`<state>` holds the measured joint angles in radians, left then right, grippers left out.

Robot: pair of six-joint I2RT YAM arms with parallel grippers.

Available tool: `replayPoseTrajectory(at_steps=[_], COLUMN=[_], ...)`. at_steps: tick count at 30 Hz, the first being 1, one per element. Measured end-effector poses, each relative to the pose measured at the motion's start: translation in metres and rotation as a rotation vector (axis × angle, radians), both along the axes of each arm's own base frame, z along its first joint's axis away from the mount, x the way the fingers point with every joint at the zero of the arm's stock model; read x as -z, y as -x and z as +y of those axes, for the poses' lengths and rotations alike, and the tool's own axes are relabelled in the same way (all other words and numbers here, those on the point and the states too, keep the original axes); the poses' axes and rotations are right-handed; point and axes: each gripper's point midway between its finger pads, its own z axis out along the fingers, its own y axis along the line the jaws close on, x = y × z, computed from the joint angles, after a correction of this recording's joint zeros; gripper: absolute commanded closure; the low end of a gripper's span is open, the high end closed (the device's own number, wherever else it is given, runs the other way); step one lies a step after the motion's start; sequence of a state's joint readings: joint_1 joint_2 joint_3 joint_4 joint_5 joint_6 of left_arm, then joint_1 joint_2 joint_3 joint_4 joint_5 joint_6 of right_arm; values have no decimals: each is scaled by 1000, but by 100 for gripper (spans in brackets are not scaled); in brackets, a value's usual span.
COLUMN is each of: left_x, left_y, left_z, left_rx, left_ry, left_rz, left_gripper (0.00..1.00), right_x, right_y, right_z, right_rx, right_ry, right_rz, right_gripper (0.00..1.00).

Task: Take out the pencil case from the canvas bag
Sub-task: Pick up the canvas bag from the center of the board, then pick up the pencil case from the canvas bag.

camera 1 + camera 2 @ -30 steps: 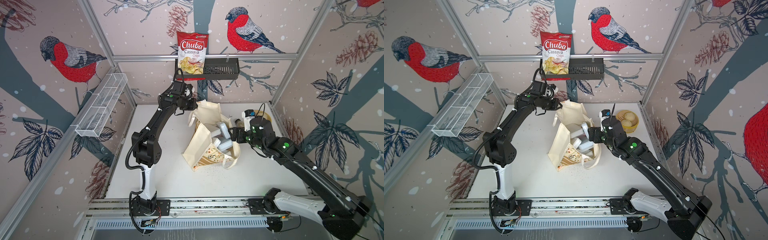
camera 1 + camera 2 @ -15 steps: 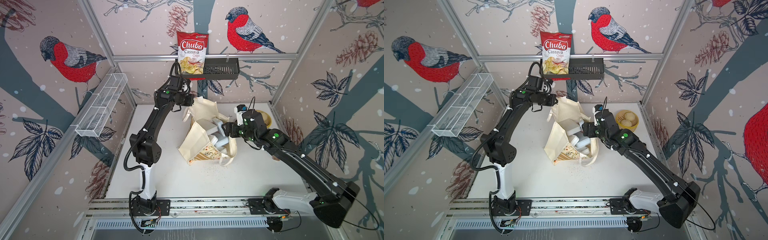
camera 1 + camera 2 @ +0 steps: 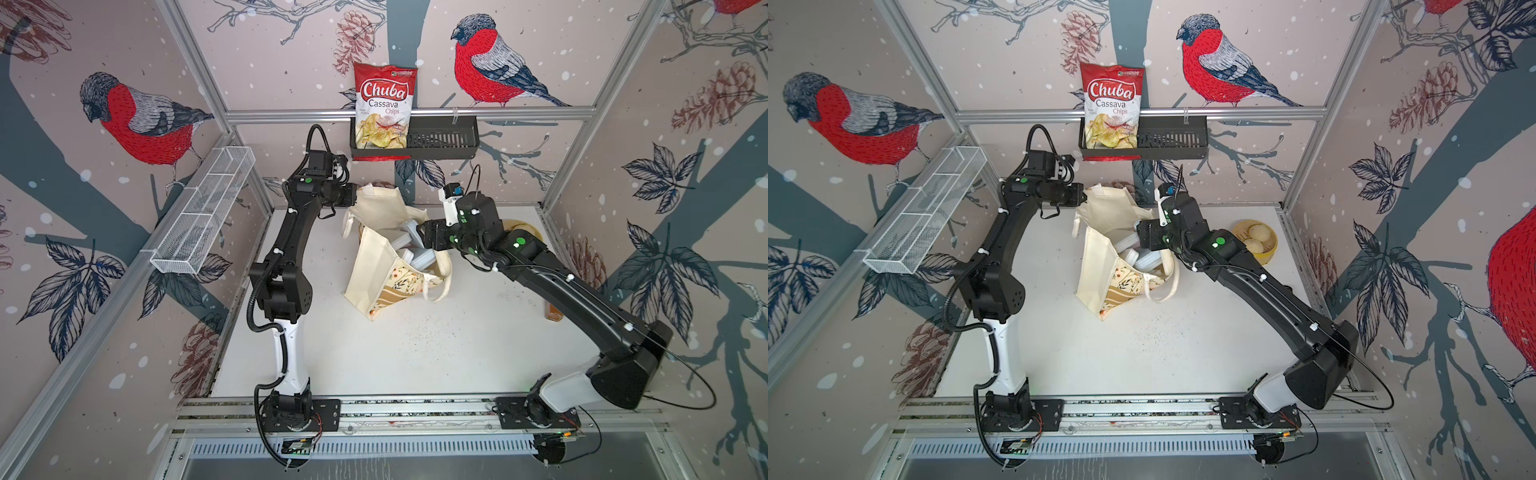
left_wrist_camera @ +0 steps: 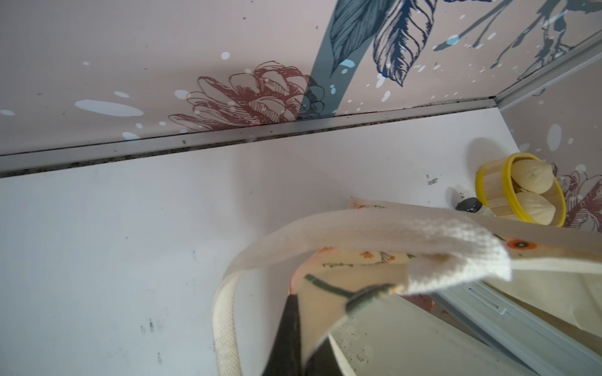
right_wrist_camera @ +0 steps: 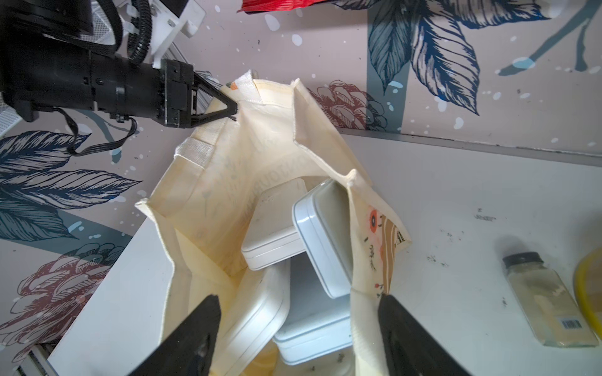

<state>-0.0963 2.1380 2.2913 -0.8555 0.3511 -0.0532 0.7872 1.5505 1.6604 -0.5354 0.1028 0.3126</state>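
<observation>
The bag (image 3: 374,270) is seen tilted on the table (image 3: 436,353), toward the back, its mouth pulled wide. Its upper rim is pinched by the left claw (image 5: 232,112) — clenched on the canvas. The right claw (image 5: 298,301) is spread open over the mouth, with nothing gripped. Several pale flat cases (image 5: 277,224) are stacked inside the bag — which is the pencil case cannot be told.

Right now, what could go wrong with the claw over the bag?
The open right gripper hangs over the cream floral canvas bag, so a finger might snag cloth. Several pale grey rectangular cases lie piled inside; it could grab the wrong one. The shut left gripper pinches only the rim, which might slip.
</observation>
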Motion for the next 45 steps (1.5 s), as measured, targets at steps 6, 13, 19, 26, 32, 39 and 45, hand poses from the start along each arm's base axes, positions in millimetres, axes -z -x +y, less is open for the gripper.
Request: replayPoseTrajectory(at_steps=[6,13,19,26,32,39,45], left_x=[-4,9,9,7,4,5,6], left_y=[-3,0,0,14,18,18,17], left_z=[7,17,10,5,2,0,0], left_rx=[3,2,16,35,42,44,43], left_ry=[27,106,169,197,218,217,216], left_rz=[-11,7,-1,-26,-26,-28,-29], left_gripper=[100,100,100,100,100,100,100], right_x=[-7,4,26,53,68,80,91], right_y=[-14,-35,-48,-62,-76,-81,-80], right_z=[39,61,61,51,51,54,53], right_rx=[-48,-61,-41,-2,22,15,12], right_ry=[61,149,265,368,422,457,491], right_rz=[-32,-33,-16,-1,-6,-5,13], right_gripper=[34,39,37,35,35,41,45])
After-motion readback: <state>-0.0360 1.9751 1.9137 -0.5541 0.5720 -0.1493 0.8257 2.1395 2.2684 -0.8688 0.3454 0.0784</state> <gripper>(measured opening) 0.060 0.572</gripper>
